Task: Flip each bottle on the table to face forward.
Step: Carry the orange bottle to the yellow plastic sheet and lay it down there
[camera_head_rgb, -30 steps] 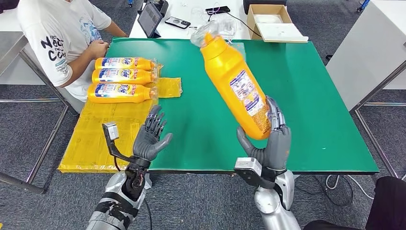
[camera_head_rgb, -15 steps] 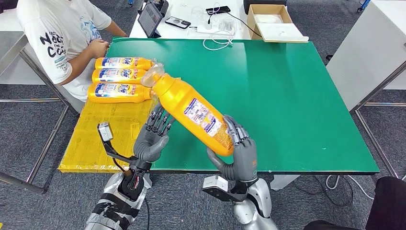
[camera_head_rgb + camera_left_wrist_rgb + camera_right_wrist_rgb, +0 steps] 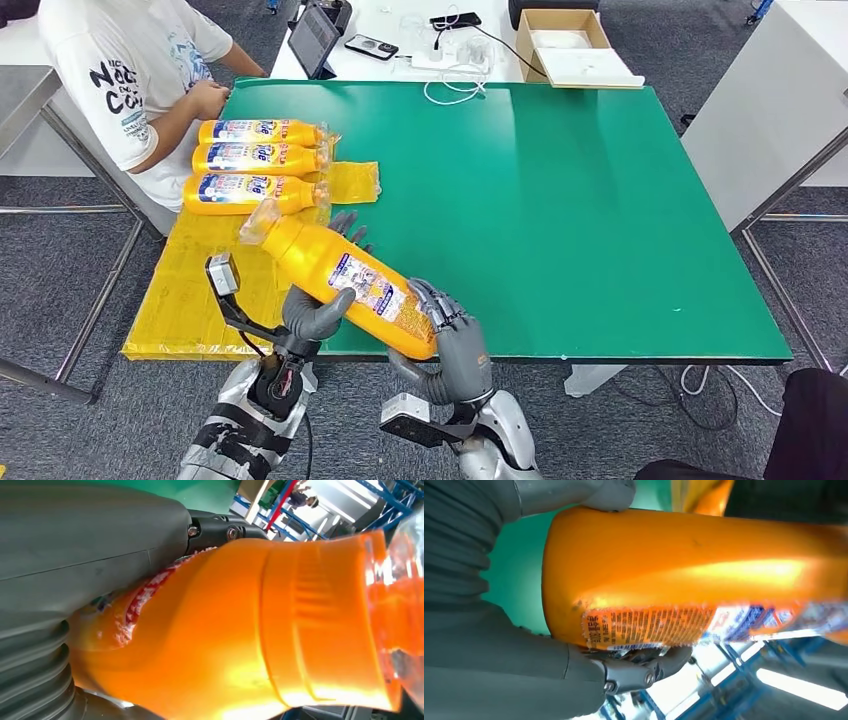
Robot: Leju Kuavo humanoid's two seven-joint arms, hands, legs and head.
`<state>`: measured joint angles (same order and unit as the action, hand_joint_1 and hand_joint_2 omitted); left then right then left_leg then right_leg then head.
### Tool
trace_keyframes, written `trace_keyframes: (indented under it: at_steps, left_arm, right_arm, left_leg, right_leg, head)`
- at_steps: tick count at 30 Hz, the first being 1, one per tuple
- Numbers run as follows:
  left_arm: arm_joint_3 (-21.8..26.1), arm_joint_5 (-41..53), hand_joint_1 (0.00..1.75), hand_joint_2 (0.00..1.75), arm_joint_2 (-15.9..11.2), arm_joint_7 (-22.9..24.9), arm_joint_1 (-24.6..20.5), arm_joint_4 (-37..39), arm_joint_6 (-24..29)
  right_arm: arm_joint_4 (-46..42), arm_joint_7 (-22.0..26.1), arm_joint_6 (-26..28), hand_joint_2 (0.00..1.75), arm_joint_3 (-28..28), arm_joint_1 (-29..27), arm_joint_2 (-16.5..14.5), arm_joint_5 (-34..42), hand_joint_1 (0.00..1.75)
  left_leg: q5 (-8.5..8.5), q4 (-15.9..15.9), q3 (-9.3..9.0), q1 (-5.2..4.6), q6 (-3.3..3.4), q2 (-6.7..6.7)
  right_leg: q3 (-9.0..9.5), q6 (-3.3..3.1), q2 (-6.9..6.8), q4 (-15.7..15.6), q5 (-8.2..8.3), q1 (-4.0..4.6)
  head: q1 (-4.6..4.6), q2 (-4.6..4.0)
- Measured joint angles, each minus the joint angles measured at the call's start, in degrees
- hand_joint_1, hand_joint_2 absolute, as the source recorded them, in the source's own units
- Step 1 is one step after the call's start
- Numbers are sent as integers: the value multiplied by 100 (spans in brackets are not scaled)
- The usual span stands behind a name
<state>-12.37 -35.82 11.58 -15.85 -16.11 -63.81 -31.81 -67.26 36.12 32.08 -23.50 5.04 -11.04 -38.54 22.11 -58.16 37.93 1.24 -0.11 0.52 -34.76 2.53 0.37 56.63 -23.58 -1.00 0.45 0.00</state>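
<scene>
Holding an orange bottle (image 3: 340, 285) in both hands above the near edge of the green table (image 3: 600, 200), tilted, clear cap end up toward my left, base down at my right. My right hand (image 3: 455, 350) wraps the base, thumb on one side, fingers (image 3: 435, 300) on the other. My left hand (image 3: 318, 305) cups the middle from underneath; most of its fingers are hidden behind the bottle, only tips show above it. Back label faces up, print too small to read. Three more bottles (image 3: 255, 160) lie side by side on a yellow sheet (image 3: 200, 290) at the table's left. A seated person (image 3: 130, 80), cut off at the frame top, sits beside them.
</scene>
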Motion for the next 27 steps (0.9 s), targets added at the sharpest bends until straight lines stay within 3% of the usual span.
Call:
trace_keyframes:
  at_steps: [15,16,17,20,21,27]
  left_arm:
    - [-50,211,0,175,-109,-129,187,-91,-17]
    - [-51,288,7,175,-120,-143,191,-91,5]
    - [-52,395,34,175,-132,-168,193,-91,44]
    - [-80,911,158,175,-179,-341,189,-77,272]
    - [-95,1131,175,175,-196,-421,186,-70,395]
    - [-172,1934,175,175,-232,-587,150,-2,905]
  right_arm:
    - [831,-364,-321,175,-238,251,-111,-109,175]
    - [860,-391,-341,175,-242,263,-111,-126,175]
    - [891,-409,-351,175,-245,272,-111,-138,175]
    - [990,-424,-352,175,-249,293,-113,-140,175]
    - [1020,-427,-350,175,-248,298,-113,-129,175]
    - [1125,-522,-340,175,-221,303,-109,-58,175]
  left_leg:
    - [0,0,1,0,0,-3]
    - [0,0,1,0,0,-3]
    - [0,0,1,0,0,-3]
    - [0,0,1,0,0,-3]
    - [0,0,1,0,0,-3]
    - [0,0,2,0,0,-3]
  right_leg:
    - [-6,-1,1,0,0,-1]
    - [-7,-1,1,0,0,-1]
    - [-7,-1,1,0,0,-1]
    - [-8,-1,1,0,0,0]
    - [-8,-1,1,0,0,-1]
    - [-9,0,1,0,0,-1]
  head:
    - [1,0]
    - [1,0]
    - [1,0]
    - [1,0]
    - [0,0]
    - [2,0]
